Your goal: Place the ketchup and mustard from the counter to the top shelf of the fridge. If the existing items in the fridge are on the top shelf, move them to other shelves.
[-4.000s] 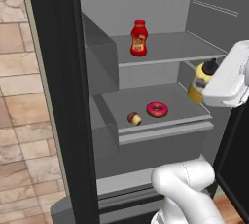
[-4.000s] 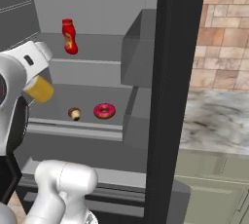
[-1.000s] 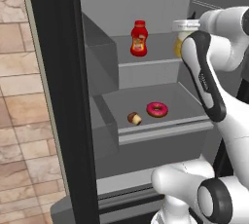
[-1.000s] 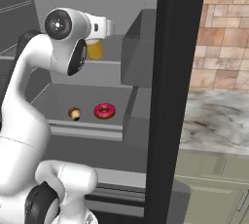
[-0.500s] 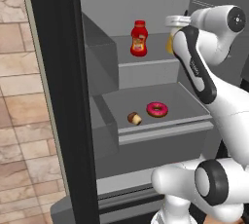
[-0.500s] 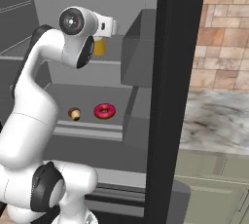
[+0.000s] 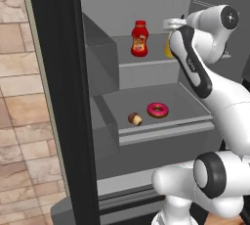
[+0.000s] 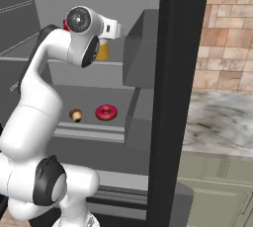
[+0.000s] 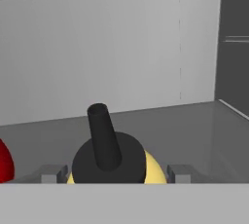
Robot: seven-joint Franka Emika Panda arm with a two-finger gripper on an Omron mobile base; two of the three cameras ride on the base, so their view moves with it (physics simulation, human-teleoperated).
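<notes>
Pinching mustard (image 9: 108, 157) between gripper (image 9: 114, 174) fingers, over top shelf (image 7: 146, 62), right of ketchup (image 7: 139, 38). Risk: tall bottle tips if released high; could bump ketchup.

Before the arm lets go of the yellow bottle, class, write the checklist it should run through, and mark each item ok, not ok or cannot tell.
1. Squat red ketchup bottle stands upright on the higher grey shelf: ok.
2. Slim yellow mustard bottle with black nozzle sits between the hand's fingers: ok.
3. Mustard is over the higher shelf, beside the ketchup: ok.
4. Mustard's base rests on the shelf: cannot tell.
5. Pink-frosted ring donut and small brown cupcake lie on the lower shelf, not the top: ok.
</notes>
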